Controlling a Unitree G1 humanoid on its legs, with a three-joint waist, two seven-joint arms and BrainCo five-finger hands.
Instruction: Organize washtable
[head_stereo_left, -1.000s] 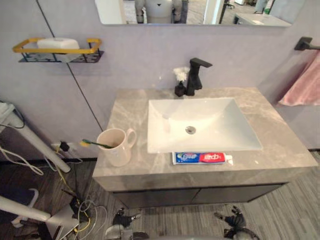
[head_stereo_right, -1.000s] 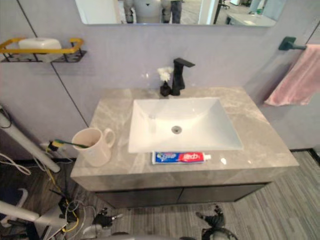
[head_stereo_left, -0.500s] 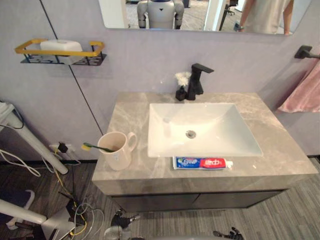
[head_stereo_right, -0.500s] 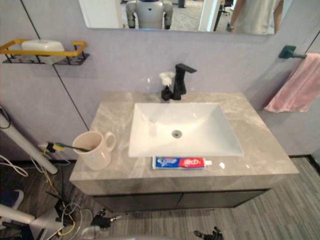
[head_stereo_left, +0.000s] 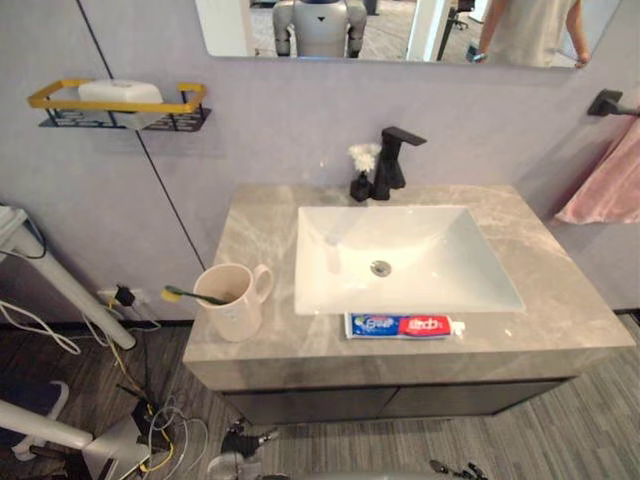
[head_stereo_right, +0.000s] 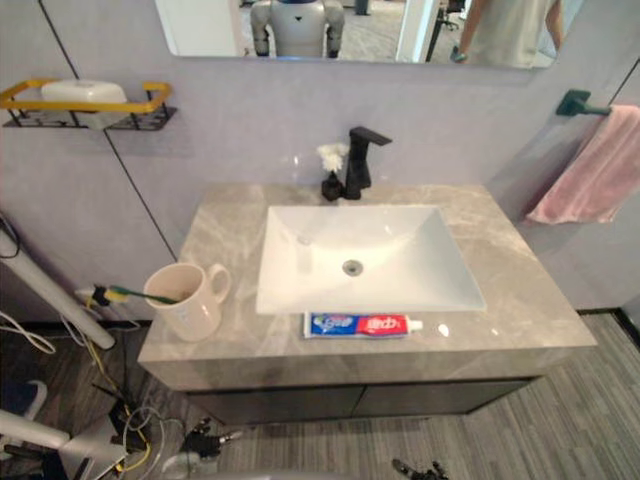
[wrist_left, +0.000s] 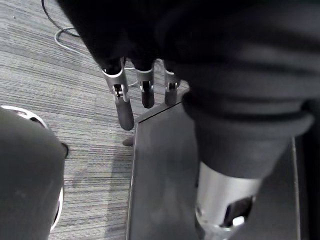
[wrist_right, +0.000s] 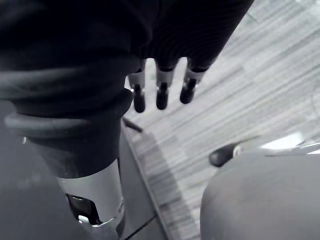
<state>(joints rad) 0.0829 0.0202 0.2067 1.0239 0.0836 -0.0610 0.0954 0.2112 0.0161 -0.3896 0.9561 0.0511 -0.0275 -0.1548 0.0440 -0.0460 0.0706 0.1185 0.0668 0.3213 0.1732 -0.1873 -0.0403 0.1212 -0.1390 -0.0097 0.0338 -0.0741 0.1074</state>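
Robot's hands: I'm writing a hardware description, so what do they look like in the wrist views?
The left hand and the right hand look alike: slim silver fingers in a row with rounded dark tips, emerging from a black ribbed cover over the hand's back and wrist. A thicker silver thumb sits apart.

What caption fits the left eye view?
Toothbrush in mug left of sink; toothpaste tube lies flat before it.

I find both head cameras looking steeply down from in front at the counter (head_stereo_left: 250, 230) and sink (head_stereo_right: 400, 270), sharing the whole top and the back wall (head_stereo_left: 300, 120). The wrist cameras look from very close along the left hand (wrist_left: 124, 107) and the right hand (wrist_right: 161, 95), down to the floor (wrist_left: 60, 90).
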